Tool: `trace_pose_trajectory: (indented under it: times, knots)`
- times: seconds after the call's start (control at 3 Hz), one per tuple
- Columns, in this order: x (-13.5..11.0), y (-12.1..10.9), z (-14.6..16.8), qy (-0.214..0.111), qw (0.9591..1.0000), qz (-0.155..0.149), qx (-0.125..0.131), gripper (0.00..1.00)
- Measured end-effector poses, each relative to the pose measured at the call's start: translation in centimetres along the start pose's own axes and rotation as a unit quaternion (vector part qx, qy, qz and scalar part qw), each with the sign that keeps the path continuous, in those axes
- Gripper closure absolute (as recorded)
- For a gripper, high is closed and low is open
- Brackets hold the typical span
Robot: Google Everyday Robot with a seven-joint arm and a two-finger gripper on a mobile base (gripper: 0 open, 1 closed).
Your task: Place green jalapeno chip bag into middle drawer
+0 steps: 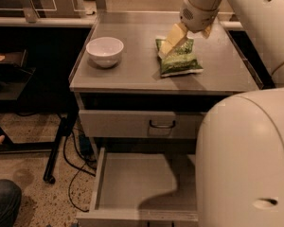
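The green jalapeno chip bag [180, 59] lies flat on the grey cabinet top [132, 70], right of centre. My gripper [189, 36] hangs from the white arm just above the bag's far end. It is open, with one tan finger [172, 40] over the bag's far left corner and the other at the far right. The middle drawer [132, 183] is pulled out low at the front. It is a shallow grey tray with nothing in it, and my arm's white body covers its right part.
A white bowl [104, 51] stands on the left of the cabinet top. The drawer front with a dark handle [162, 124] is closed above the open drawer. Cables and a stand leg [61, 141] lie on the floor at the left. A person's knee [2, 202] shows at bottom left.
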State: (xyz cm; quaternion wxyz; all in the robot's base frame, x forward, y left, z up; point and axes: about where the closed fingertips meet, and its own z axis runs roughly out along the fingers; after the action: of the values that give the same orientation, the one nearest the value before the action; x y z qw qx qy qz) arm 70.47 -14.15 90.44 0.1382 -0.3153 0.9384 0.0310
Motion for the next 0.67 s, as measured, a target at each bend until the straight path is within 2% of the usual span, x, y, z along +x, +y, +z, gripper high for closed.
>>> trace_pose_trajectory:
  times: [0.67]
  knots:
    - [-3.0, -1.4, 2.4, 0.005, 0.9992, 0.039, 0.012, 0.00]
